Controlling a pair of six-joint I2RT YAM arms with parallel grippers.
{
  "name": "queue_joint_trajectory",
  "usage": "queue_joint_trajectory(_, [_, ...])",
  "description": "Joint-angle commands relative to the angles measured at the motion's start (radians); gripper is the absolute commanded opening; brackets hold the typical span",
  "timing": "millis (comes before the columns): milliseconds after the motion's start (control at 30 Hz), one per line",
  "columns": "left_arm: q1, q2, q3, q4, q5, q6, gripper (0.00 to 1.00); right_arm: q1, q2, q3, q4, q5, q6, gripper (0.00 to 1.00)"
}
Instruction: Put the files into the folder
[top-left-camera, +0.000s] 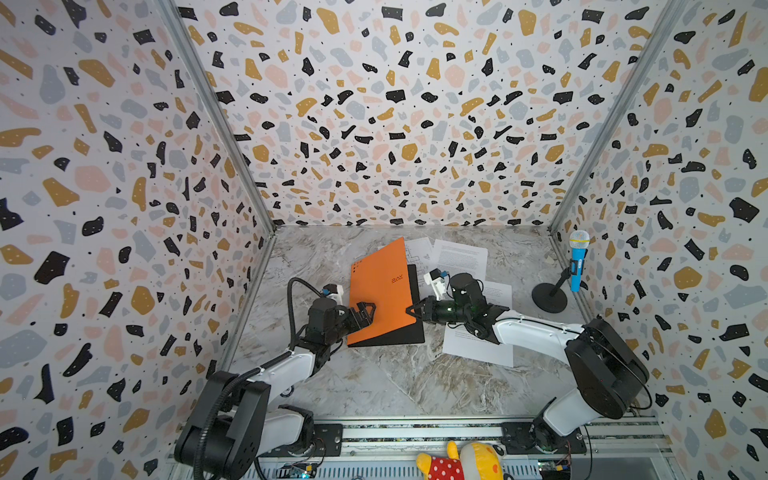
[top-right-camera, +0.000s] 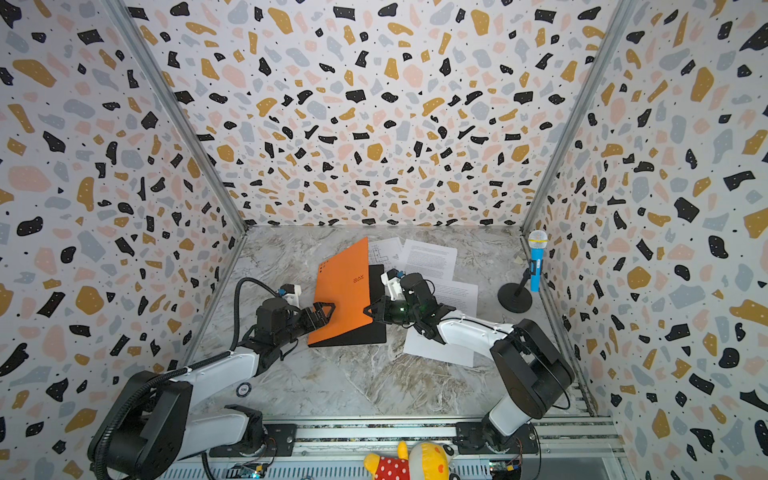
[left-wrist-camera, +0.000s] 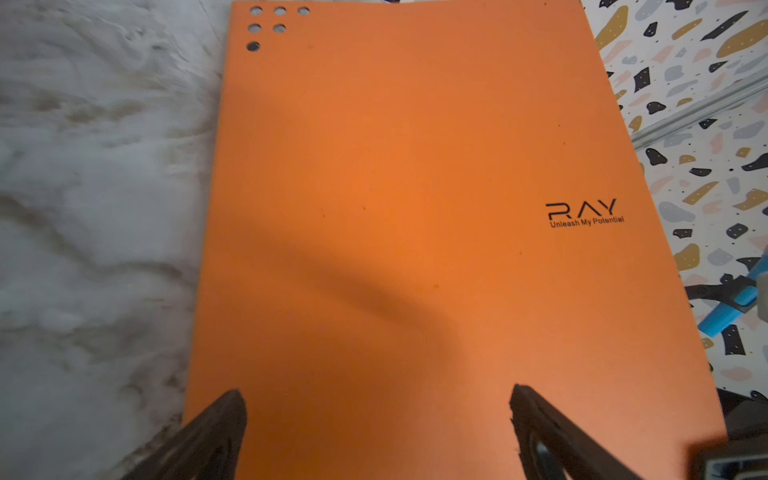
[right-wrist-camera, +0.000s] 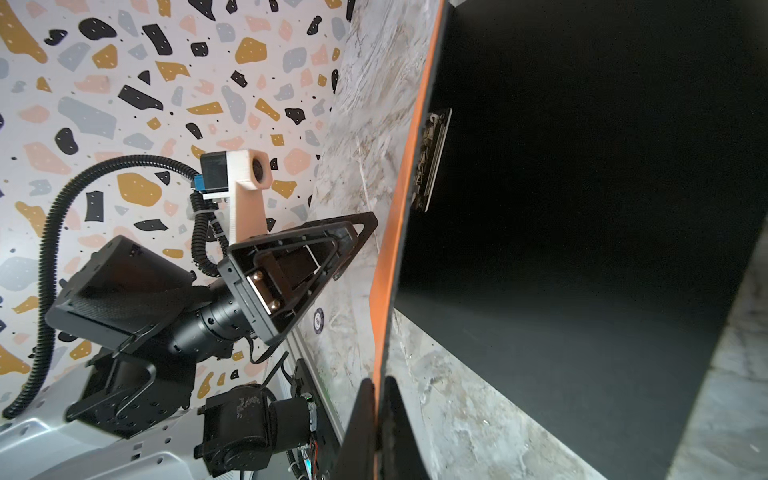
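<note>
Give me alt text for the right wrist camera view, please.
The right tool pinches the raised orange cover of the folder, exposing its black inside and metal clip. On the cover's other side, the left tool stands open.

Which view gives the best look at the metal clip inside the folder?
The right wrist view: the clip shows close up on the black inside of the folder, next to the spine. The left wrist view shows only the orange outside. In both top views the clip cannot be made out.
</note>
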Motion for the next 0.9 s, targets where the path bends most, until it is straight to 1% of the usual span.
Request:
queue_joint_trajectory(0, [-0.008,0.004,-0.003,0.089,0.015,-0.032,1.00,-0.001,-0.068,0.054,-0.023,0.023,-0.056,0.00])
queue_joint_trajectory(267, [-0.016,0.021,-0.045,0.194,0.045,-0.077,1.00,-0.001,-0.096,0.072,-0.059,0.038,-0.068,0.00])
queue_joint_trajectory(500, [-0.022,0.052,-0.040,0.266,0.086,-0.108,0.99,0.008,-0.101,0.094,-0.083,0.048,-0.073,0.00])
queue_joint_trajectory(533, [-0.022,0.052,-0.042,0.265,0.088,-0.108,0.99,0.013,-0.098,0.101,-0.085,0.049,-0.075,0.00])
queue_joint_trajectory(600, [-0.021,0.042,-0.046,0.255,0.091,-0.102,1.00,0.022,-0.089,0.111,-0.085,0.051,-0.078,0.04])
queue_joint_trajectory(700, [-0.013,0.002,-0.052,0.210,0.076,-0.087,1.00,0.036,-0.070,0.132,-0.080,0.051,-0.077,0.06])
queue_joint_trajectory(867, [0.031,-0.137,-0.059,0.084,0.023,-0.057,0.99,0.059,-0.030,0.175,-0.081,0.056,-0.078,0.08])
